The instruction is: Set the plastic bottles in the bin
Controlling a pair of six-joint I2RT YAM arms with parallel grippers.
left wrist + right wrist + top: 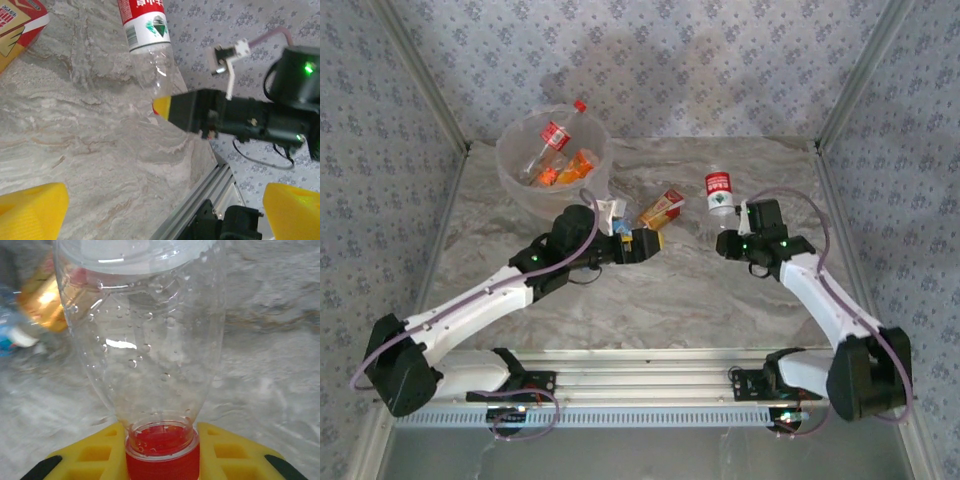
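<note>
The right hand (162, 456) grips the red-capped neck of a clear, red-labelled plastic bottle (720, 193) at the surface's right side, its long axis pointing straight away, while the round translucent pale-grey bin (517, 192) sits well left, nearer the wide-open left hand (645, 243).

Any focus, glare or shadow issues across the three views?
Right wrist: clear bottle sharp, small white highlights on it, orange object behind it blurred. Left wrist: bottle label and marble table crisp, own yellow fingers slightly soft. Top external: even light, faint shadows on the back wall, no glare.
</note>
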